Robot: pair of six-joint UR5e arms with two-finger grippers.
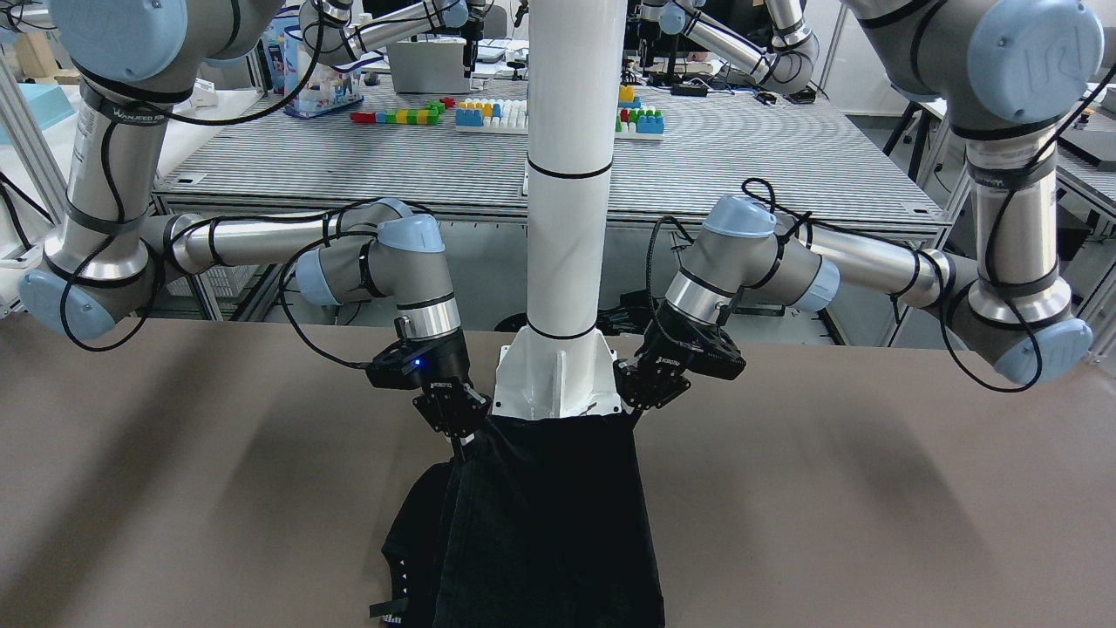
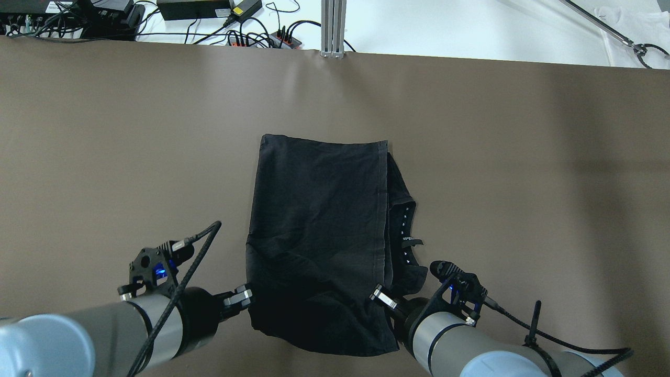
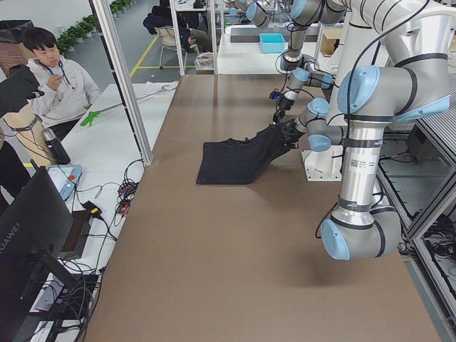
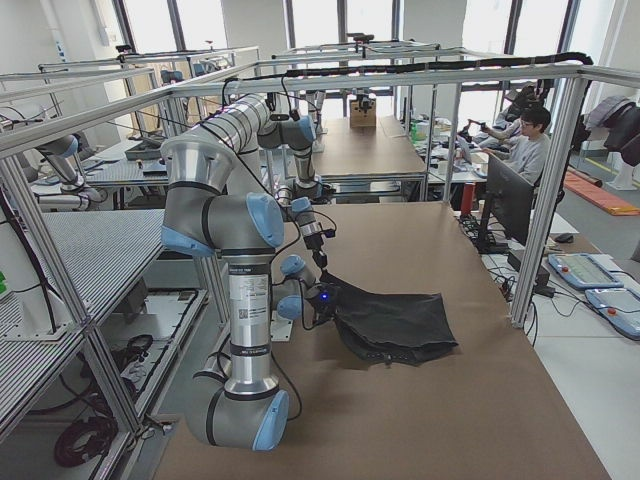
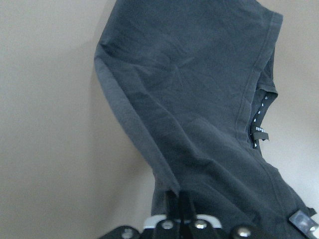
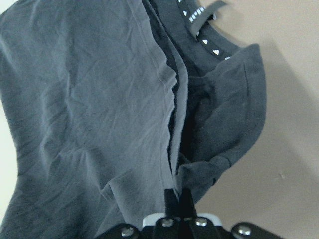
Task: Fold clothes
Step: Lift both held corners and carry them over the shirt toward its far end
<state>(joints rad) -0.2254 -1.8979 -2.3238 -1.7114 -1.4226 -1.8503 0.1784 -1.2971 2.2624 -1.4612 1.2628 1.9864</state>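
Overhead exterior, clothes (image 2: 319, 220) spanning left hand (image 2: 242, 297) and right hand (image 2: 380, 298), corners pinched

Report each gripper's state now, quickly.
Left gripper: closed, pinching the near left corner of the black cloth.
Right gripper: closed, pinching the same cloth's near right corner.

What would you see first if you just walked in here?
A big black cloth lies in the middle of the brown table, with its near edge held up off the surface. The left gripper and the right gripper each pinch one near corner of it with shut fingers. A tall white pillar stands between the two arms at the table's edge.
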